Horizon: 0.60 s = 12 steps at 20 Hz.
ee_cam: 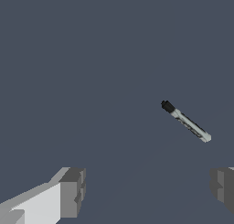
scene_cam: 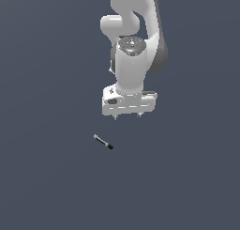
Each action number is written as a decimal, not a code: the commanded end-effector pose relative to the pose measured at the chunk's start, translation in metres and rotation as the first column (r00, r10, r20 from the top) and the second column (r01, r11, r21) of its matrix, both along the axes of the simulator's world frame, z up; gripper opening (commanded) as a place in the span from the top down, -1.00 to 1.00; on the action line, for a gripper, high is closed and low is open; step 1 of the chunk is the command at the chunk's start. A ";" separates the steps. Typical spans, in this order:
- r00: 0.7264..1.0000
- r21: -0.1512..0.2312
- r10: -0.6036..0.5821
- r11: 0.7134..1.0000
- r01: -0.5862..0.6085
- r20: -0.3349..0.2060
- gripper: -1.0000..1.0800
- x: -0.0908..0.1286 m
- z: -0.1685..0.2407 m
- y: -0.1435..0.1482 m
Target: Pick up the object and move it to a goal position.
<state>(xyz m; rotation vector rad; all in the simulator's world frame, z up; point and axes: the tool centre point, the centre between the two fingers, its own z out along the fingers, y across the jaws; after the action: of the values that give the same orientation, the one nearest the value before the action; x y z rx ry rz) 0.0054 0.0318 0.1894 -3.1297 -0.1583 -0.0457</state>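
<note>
The pen lay flat on the plain dark grey floor, on its own toward the exterior view's left, with bare surface on every side of it. Its light shaft slanted down to a black tip at the exterior view's right end. The gripper hung above and just to the right of it, not touching. In the wrist view the two fingers stood wide apart, holding nothing, and the pen lay beyond them, outside the gap.

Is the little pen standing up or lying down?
Lying down. The pen rests flat on the grey floor, black tip toward the exterior view's right, apart from the open gripper above it.
</note>
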 end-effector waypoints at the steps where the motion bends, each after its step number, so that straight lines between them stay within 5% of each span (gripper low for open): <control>1: 1.000 -0.002 0.021 1.000 -0.021 -0.001 -0.92 0.001 -0.003 -0.003; 12: 0.980 -0.014 0.197 0.980 -0.197 -0.008 -0.92 0.013 -0.027 -0.026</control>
<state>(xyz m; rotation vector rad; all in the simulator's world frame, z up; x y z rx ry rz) 0.0162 0.0099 0.1663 -3.1158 -0.4212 -0.0352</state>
